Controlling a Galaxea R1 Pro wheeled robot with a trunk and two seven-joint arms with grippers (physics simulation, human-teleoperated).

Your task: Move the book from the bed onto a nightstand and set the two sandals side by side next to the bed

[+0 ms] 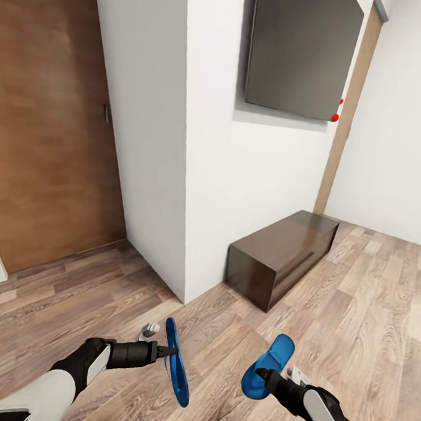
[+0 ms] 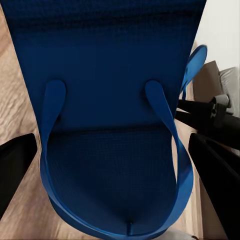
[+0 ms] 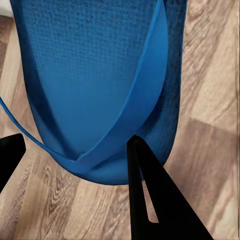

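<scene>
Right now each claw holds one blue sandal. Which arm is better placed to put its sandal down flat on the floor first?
Probably the right. Its sandal hangs closer to level in the right claw. The left claw holds its sandal on edge, so that arm must rotate more over the wood floor.

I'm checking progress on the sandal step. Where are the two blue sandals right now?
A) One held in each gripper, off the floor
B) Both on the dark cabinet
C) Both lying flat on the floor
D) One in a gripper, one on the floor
A: the left gripper holds one sandal on edge, and the right gripper holds the other sandal, both above the wood floor.
</scene>
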